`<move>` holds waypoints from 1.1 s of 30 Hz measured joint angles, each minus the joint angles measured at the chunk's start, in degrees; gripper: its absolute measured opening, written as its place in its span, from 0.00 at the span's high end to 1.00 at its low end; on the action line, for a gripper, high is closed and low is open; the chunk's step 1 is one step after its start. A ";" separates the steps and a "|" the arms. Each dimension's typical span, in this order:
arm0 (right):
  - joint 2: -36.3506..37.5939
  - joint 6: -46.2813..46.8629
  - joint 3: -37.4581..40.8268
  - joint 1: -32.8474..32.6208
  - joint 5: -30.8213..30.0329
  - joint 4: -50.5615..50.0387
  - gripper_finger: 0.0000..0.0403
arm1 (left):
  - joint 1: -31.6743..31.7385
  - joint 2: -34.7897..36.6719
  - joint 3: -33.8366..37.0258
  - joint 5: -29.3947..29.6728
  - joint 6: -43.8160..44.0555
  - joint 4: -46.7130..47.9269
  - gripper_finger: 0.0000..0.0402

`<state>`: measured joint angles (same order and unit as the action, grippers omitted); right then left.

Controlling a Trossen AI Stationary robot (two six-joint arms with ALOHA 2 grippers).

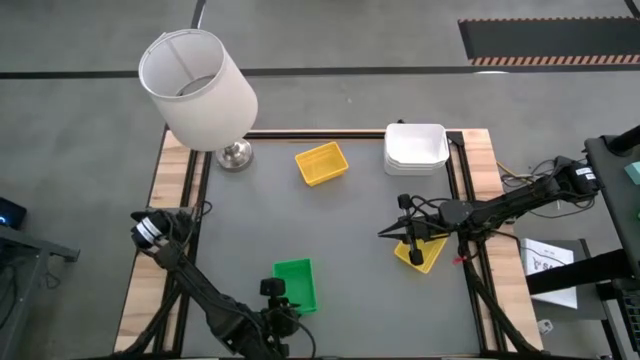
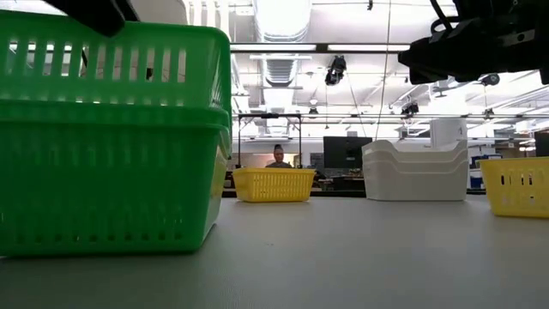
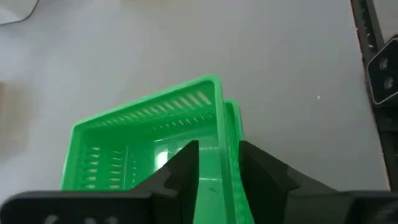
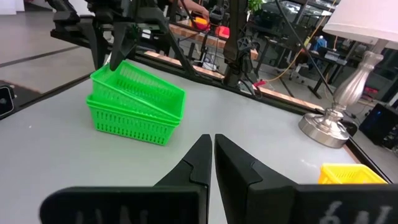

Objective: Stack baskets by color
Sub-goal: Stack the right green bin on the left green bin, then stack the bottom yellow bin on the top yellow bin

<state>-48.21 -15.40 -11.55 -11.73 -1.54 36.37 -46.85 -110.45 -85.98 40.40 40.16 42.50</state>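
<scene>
Where the green baskets (image 4: 137,107) sit: stacked near the front edge of the table (image 1: 350,215), on the left arm's side, the top green basket (image 3: 143,134) tilted and not fully nested.
Left gripper (image 3: 217,152): low over the green stack, fingers parted astride one wall of the top basket; whether the pads touch the plastic cannot be told.
Right gripper (image 4: 213,142): fingers closed together and holding nothing, hovering over the yellow basket by the right edge (image 1: 428,256).
Other baskets: the white baskets (image 1: 416,147) are nested in one stack at the back right corner; a second yellow basket (image 1: 321,163) sits alone near the back middle, well apart from the first.
Handling: the baskets look like light, thin slatted plastic, stiff enough to lift by one wall yet likely to flex, tip or slide on the smooth tabletop.
Where to take hold: the rim of a short wall looks best, one finger inside and one outside; a grip near a corner would probably swing the basket askew.
Edges: the green stack and the right-hand yellow basket both lie close to the table's border, so a nudge outward could push them off.
Open room: the middle of the table gives a wide path between the yellow baskets; the lamp (image 1: 195,88) at the back left corner stands clear of it.
</scene>
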 joint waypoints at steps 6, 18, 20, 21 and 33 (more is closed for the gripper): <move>0.00 0.00 0.00 0.00 0.00 -0.18 0.97 | 0.37 2.45 -1.74 -0.33 -0.74 -0.10 0.72; 0.00 -0.02 0.00 0.00 0.00 -0.66 0.97 | 2.66 2.27 1.52 -0.91 -12.48 -7.90 0.89; 0.00 -0.01 0.00 0.00 0.00 -0.66 0.97 | 2.87 1.98 3.92 -1.73 -11.03 -9.82 0.94; 0.00 -0.01 0.00 0.00 0.00 -0.63 0.97 | 2.95 1.94 5.25 -2.46 -10.59 -11.35 0.96; 0.00 0.44 0.00 0.00 0.00 -1.51 0.97 | 4.91 6.38 8.31 -2.21 -21.03 -19.62 0.99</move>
<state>-48.21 -14.96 -11.55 -11.73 -1.54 34.86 -41.94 -104.07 -77.67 38.19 19.13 22.88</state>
